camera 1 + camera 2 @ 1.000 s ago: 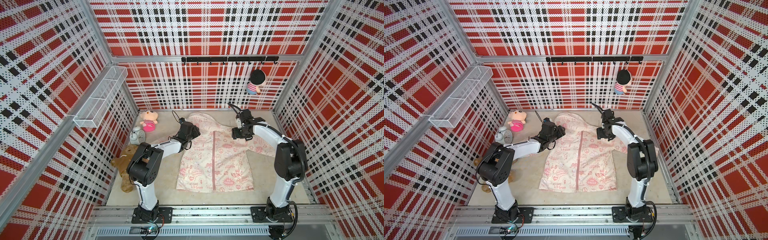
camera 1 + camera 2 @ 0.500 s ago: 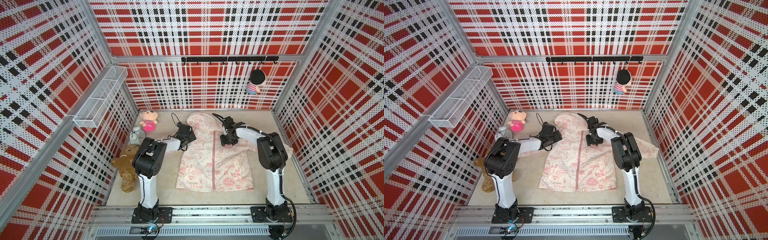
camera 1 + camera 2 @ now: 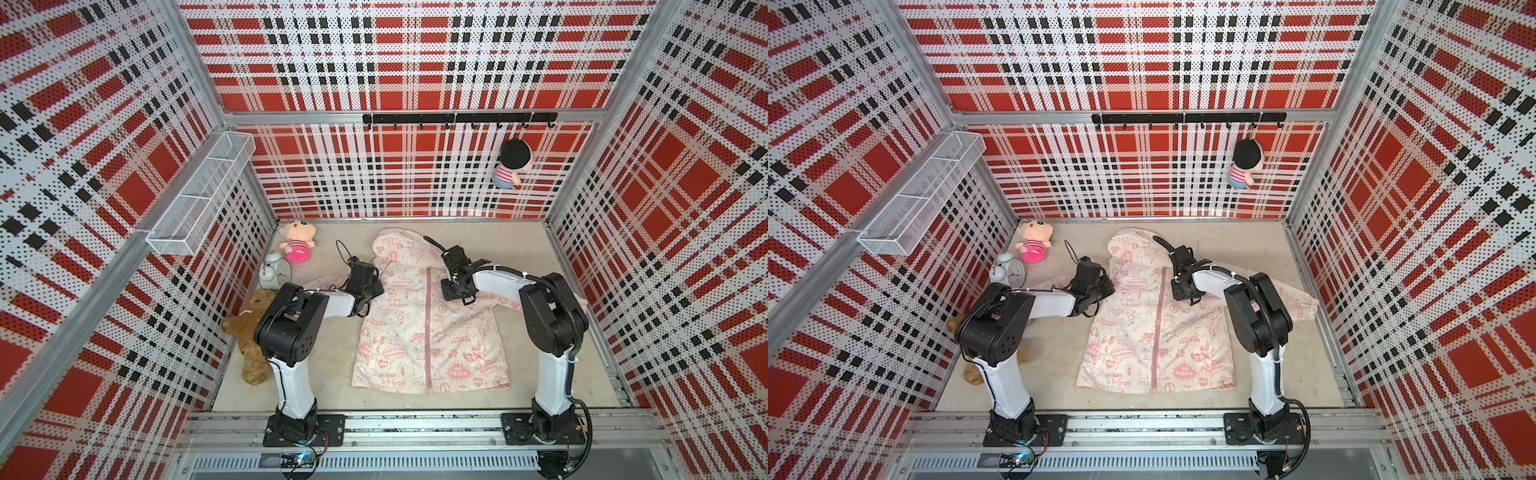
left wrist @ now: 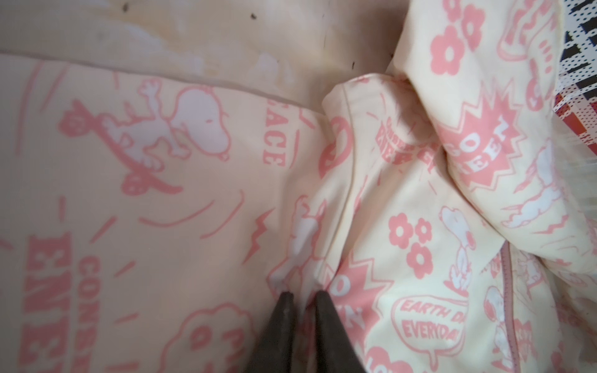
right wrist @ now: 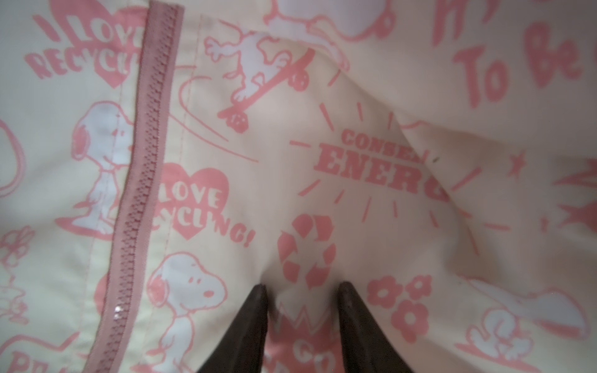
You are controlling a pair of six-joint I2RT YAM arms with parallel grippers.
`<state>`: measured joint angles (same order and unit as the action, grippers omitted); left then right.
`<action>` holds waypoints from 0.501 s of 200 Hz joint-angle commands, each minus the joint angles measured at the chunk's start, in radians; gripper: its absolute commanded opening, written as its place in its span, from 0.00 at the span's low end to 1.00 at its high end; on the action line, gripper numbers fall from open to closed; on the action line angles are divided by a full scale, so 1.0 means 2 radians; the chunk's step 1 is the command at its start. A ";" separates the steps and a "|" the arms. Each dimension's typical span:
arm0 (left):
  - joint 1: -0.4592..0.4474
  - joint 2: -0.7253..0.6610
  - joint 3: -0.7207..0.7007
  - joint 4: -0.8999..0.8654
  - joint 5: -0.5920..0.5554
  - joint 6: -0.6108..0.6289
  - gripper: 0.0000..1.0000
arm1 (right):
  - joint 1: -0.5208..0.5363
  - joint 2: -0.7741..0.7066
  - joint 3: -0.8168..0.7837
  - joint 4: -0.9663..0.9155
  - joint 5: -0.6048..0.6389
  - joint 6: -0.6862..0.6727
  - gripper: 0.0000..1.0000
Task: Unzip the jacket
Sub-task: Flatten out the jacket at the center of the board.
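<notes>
The cream jacket (image 3: 428,332) (image 3: 1154,332) with pink cartoon print lies flat on the floor, hood toward the back wall. Its pink zipper (image 3: 428,324) (image 5: 142,168) runs closed down the front. My left gripper (image 3: 376,286) (image 4: 303,295) is at the jacket's left shoulder, where the sleeve joins, and is shut on a small raised fold of its fabric. My right gripper (image 3: 457,295) (image 5: 303,289) presses down on the chest panel just right of the zipper. Its jaws are still apart, with fabric bulging between them. The zipper pull is not visible.
A pink plush doll (image 3: 297,245), an alarm clock (image 3: 274,272) and a brown teddy bear (image 3: 249,328) lie along the left wall. A doll (image 3: 513,164) hangs from the hook rail (image 3: 457,118). A wire basket (image 3: 203,199) is mounted on the left wall.
Both arms came down and in onto the jacket's upper front. The left jaws closed on a fold of fabric. The right jaws narrowed.
</notes>
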<state>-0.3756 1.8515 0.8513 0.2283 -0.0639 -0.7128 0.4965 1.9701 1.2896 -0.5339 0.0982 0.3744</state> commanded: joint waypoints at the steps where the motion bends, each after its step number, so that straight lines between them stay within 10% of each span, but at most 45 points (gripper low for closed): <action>1: -0.002 -0.017 -0.049 -0.065 0.004 -0.009 0.17 | 0.016 0.000 -0.048 -0.058 -0.016 0.023 0.39; 25: -0.011 -0.063 -0.080 -0.069 -0.004 -0.009 0.18 | 0.020 -0.035 -0.072 -0.062 -0.027 0.026 0.43; 47: -0.022 -0.116 -0.090 -0.070 -0.018 -0.005 0.40 | 0.027 -0.073 -0.049 -0.066 -0.038 -0.015 0.53; 100: -0.030 -0.244 -0.047 -0.110 -0.116 -0.001 0.75 | 0.033 -0.005 0.192 -0.096 0.008 -0.170 0.84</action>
<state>-0.4366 1.4670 0.7010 0.0578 -0.1726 -0.7280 0.5556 1.8786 1.4666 -0.7082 0.0616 0.2161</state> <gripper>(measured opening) 0.719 0.817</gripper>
